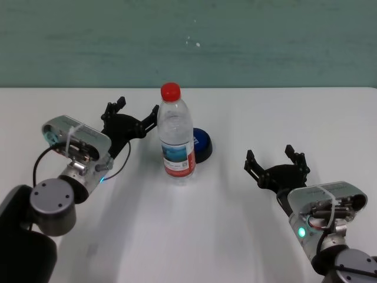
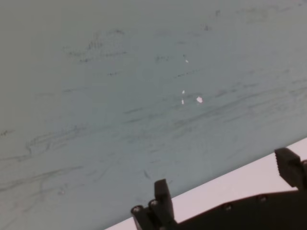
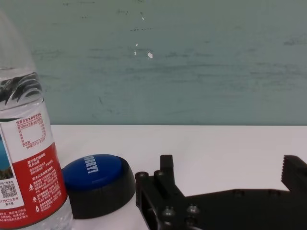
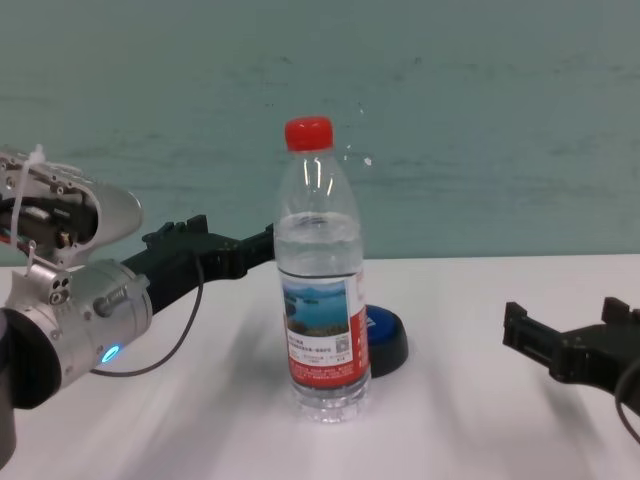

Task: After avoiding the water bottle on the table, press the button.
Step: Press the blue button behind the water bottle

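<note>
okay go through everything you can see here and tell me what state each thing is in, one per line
water bottle: upright on the table, red cap on, partly full.
button: on the table right behind the bottle, nothing touching it.
left gripper: jaws open, empty, close beside the bottle's upper part.
right gripper: jaws open, empty, off to the bottle's right.
table: white, carries bottle and button.
</note>
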Controlling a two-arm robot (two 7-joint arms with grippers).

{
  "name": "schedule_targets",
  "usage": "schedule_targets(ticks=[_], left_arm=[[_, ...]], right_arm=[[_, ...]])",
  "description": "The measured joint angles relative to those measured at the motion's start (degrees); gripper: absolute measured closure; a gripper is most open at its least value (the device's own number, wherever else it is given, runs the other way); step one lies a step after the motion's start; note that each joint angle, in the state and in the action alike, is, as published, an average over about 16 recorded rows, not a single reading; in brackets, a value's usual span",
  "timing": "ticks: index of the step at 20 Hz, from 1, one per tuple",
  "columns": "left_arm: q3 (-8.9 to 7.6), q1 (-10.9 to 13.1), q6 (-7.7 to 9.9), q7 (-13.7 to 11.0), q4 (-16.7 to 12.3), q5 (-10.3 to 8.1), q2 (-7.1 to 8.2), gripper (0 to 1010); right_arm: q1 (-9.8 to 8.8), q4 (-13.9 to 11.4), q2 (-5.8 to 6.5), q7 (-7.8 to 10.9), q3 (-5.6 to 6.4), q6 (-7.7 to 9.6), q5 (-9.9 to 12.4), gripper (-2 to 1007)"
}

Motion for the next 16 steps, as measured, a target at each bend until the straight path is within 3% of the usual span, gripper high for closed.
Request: schedule_targets(ticks=[16], left_arm=[[-1.35, -1.2, 0.45, 0.7, 1.6, -0.56, -0.10, 0]], right_arm=[[0.00, 0.0, 0.00, 0.00, 0.00, 0.00, 0.0, 1]])
